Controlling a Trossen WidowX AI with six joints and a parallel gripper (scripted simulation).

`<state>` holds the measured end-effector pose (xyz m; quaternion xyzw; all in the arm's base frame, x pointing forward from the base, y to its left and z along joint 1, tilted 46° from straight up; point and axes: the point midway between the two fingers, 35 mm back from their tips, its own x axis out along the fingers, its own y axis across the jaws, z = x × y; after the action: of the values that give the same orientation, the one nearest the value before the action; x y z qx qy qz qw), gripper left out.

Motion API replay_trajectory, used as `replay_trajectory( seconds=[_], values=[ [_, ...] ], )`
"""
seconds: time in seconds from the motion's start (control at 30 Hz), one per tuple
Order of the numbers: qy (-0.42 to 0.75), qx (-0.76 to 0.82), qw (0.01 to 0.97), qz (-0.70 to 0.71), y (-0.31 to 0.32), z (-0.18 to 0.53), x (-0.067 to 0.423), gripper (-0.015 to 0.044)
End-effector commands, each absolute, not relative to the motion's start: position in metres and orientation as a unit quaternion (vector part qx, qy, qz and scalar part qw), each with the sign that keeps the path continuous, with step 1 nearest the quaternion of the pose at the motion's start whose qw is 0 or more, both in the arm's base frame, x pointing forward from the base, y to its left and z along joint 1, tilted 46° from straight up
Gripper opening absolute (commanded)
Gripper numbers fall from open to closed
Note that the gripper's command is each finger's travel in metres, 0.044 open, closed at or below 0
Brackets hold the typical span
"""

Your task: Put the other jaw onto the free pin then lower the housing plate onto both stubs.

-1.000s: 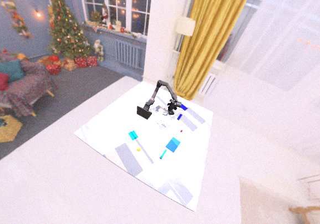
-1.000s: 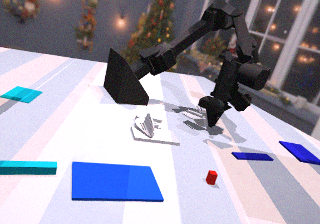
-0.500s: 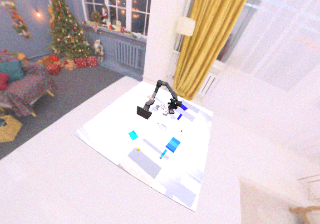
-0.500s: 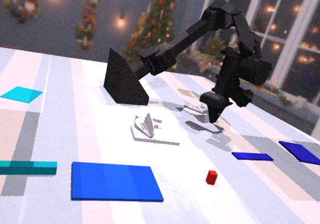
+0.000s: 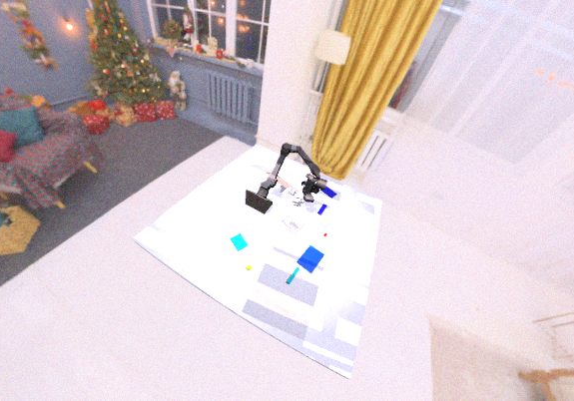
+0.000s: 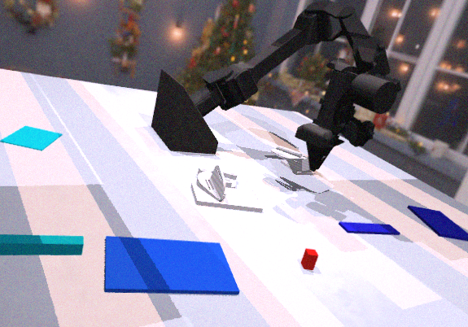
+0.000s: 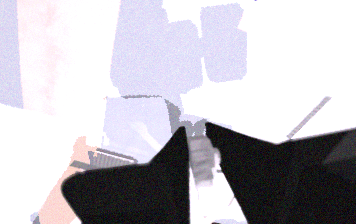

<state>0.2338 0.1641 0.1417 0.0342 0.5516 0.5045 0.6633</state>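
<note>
My gripper (image 5: 309,198) (image 6: 316,166) (image 7: 195,129) points down just above the table, to the right of the white base plate (image 6: 234,208). It is shut on a small pale grey jaw (image 7: 202,158), which shows between the black fingers in the wrist view; the top and exterior views hide it behind the fingertips. On the base plate a pale jaw (image 6: 213,184) sits tilted upright. A flat pale part, perhaps the housing plate, lies on the table just behind and left of the gripper.
The arm's black base block (image 6: 180,118) stands behind the base plate. A red cube (image 6: 309,259), two dark blue tiles (image 6: 368,228) (image 6: 441,223), a large blue tile (image 6: 168,264), a teal bar (image 6: 29,244) and a cyan tile (image 6: 31,137) lie around.
</note>
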Motion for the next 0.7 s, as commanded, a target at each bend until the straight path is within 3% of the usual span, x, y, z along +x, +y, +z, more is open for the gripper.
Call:
replay_trajectory(
  seconds=[0.0,0.67],
  values=[
    [0.548,0.034,0.665,0.506,0.157,0.151,0.237,0.0037],
    [0.590,0.092,0.660,0.456,0.142,0.160,0.243,0.0037]
  ],
)
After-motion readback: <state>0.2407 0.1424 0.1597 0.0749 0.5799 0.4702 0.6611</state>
